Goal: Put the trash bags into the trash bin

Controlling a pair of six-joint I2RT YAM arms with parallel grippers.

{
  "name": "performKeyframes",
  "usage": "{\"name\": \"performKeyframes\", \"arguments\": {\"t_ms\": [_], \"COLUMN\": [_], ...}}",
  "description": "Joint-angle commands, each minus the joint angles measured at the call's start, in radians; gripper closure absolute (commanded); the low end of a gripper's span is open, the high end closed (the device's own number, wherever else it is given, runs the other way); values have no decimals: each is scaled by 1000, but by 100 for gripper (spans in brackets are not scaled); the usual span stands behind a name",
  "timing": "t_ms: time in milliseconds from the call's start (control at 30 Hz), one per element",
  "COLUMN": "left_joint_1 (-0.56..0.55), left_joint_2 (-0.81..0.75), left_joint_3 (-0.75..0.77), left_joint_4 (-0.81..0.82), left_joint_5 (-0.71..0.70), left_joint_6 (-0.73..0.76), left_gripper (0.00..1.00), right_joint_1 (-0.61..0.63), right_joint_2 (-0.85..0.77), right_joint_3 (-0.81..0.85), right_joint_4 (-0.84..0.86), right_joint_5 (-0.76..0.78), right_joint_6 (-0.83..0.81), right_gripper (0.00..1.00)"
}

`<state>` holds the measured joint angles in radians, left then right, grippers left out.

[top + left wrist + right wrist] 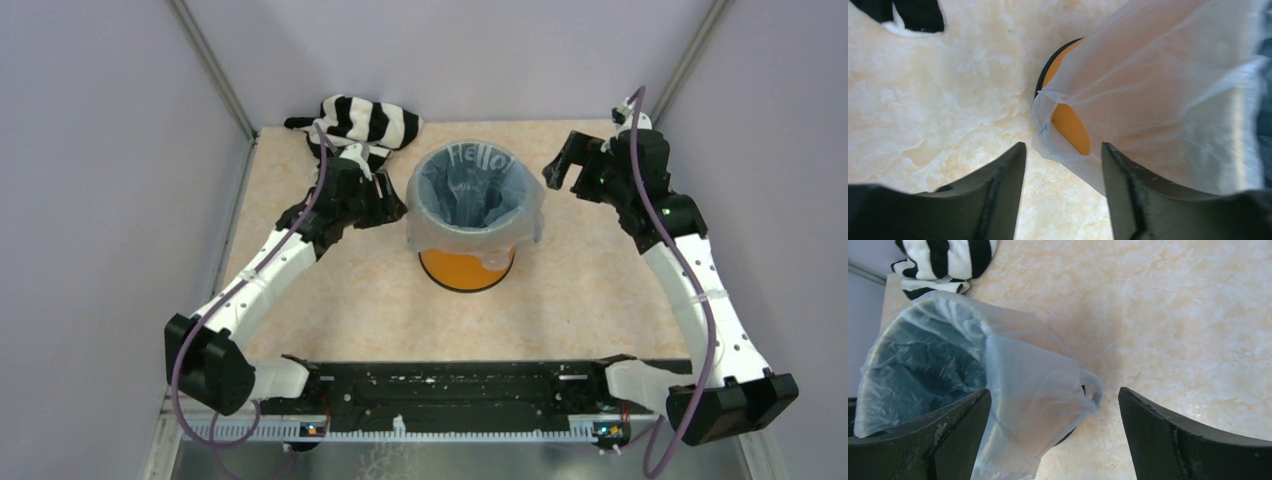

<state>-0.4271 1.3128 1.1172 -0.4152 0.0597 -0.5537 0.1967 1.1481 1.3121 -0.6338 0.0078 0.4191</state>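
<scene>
my two arms are bolted at the near edge of the pale, marbled surface, one at each side. past them, near the middle of the surface, the small orange cylindrical trash bin stands upright. the thin, translucent light-blue crinkly plastic bag sits in it like a liner. its mouth is open and its body drops into the bin's dark inside. its edge is folded out over the rim and hangs down the outer wall, so only a low band of orange shows. white "hello" lettering sits on the bag's far inner side.

my left tool is just beside the bin's left side, its fingers parted to a middling gap and pinching nothing. my left wrist view shows a hanging fold of the bag beyond that gap. i cannot tell whether a finger brushes it. my right tool hovers to the right of the bin, apart from it, fingers spread wide and holding nothing. in the right wrist view one handle loop of the bag juts out between them, farther off.

farthest away, a black-and-white striped cloth lies bunched at the far left corner, behind my left tool.
</scene>
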Motion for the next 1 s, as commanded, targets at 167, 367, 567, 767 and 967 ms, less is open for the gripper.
{"name": "performKeyframes", "arguments": {"t_ms": [167, 367, 567, 767, 967], "left_joint_1": [3, 1, 2, 3, 3], "left_joint_2": [-164, -257, -334, -375, -399], "left_joint_3": [82, 72, 42, 9, -14], "left_joint_4": [-16, -16, -24, -36, -36], "left_joint_5": [94, 127, 119, 125, 123], "left_joint_6": [92, 124, 158, 174, 158], "left_gripper": [7, 2, 2, 2, 2], "right_joint_1": [23, 23, 23, 24, 23], "right_joint_2": [-154, -234, -299, -335, -360], "right_joint_3": [50, 5, -53, -76, -87], "right_joint_4": [-17, 11, 48, 47, 37], "right_joint_5": [-93, -137, -125, -113, -87], "right_joint_6": [-8, 30, 42, 45, 34], "right_gripper": [1, 1, 1, 1, 1]}}
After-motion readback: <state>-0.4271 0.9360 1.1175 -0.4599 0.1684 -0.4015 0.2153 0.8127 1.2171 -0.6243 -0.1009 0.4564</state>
